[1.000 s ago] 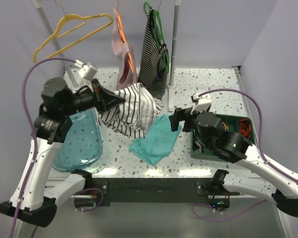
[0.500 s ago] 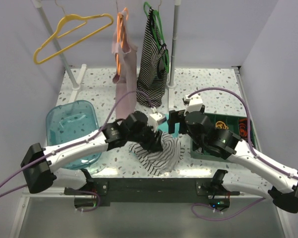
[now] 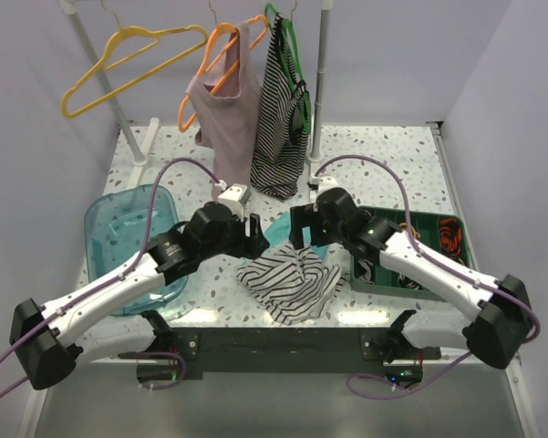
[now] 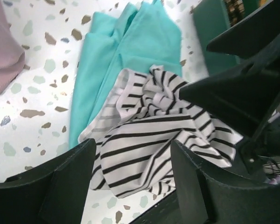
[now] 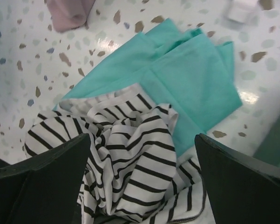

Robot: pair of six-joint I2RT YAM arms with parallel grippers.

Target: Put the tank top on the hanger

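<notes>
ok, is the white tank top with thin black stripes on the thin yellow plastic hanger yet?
No, the tank top lies crumpled on the speckled table while the yellow hanger hangs bare.

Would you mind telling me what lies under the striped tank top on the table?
A teal cloth lies under the far edge of the tank top, on the speckled table. The top covers how far the cloth reaches beneath it, and anything else below.

Bench point(image 3: 383, 151): white speckled top. Blue tub point(image 3: 109, 205) at left, green tray point(image 3: 424, 222) at right. Centre: teal cloth point(image 5: 186, 60), tank top point(image 3: 292, 283) overlapping it.
</notes>
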